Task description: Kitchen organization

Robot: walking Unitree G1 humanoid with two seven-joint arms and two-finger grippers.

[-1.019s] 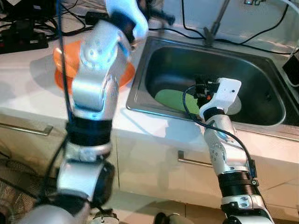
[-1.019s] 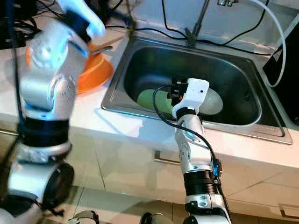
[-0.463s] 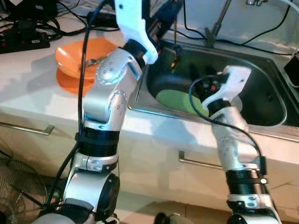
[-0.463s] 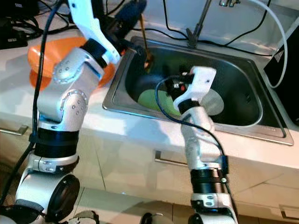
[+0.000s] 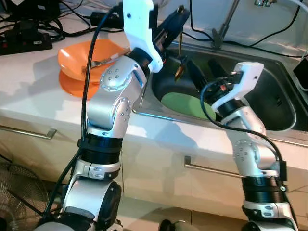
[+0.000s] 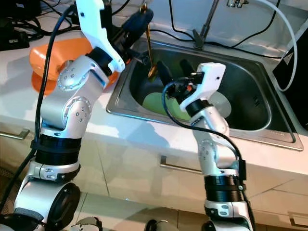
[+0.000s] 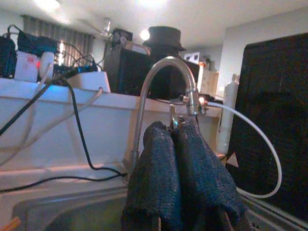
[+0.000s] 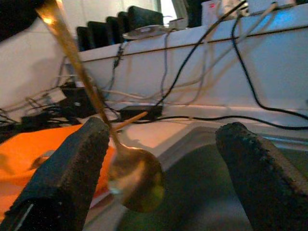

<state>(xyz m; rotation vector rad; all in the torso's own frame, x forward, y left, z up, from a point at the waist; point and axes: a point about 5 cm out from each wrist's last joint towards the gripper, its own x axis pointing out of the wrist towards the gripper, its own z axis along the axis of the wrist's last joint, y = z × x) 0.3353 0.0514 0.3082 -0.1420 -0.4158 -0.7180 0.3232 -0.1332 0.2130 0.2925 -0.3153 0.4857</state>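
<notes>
sink: right half free | left half blocked: hanging spoon, right hand beside it

spoon | gold, hanging bowl-down | over sink's left edge

White desk with inset steel sink; stacked orange plates and black cables on the desk, green plate in the sink.

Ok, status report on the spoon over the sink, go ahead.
Left gripper shut on gold spoon, hanging bowl-down over sink. Right gripper open beside it, not touching. Green plate lies below.
</notes>
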